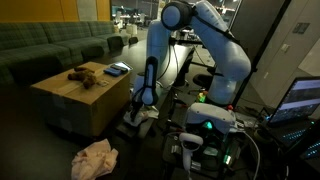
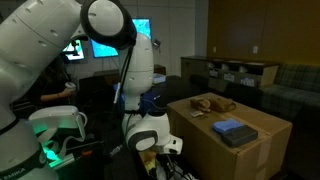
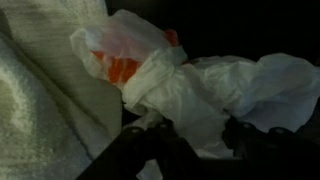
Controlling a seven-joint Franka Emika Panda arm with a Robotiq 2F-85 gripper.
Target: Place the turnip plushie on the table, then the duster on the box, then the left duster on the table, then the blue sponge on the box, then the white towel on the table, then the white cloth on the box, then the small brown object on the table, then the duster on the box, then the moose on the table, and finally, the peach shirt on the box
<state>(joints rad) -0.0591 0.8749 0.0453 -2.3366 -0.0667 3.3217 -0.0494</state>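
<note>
In the wrist view a crumpled bluish-white plastic bag (image 3: 230, 85) lies on the black table (image 3: 250, 25). My gripper (image 3: 197, 128) is down over it. Its dark fingers (image 3: 150, 142) stand partly closed on either side of a fold, and I cannot tell whether they pinch it. The tan box (image 1: 60, 105) carries the brown moose (image 1: 82, 75) and the blue sponge (image 1: 117, 69), which also show in an exterior view as moose (image 2: 212, 103) and sponge (image 2: 235, 130). The peach shirt (image 1: 95, 158) lies low in front of the box. No duster or turnip plushie is recognisable.
A cream knitted cloth (image 3: 40, 100) fills the left of the wrist view, with the orange-and-white end of the plastic bag beside it. A green couch (image 1: 50, 45) stands behind the box. Lit monitors (image 2: 110, 45) and a laptop (image 1: 300, 100) stand near the robot base.
</note>
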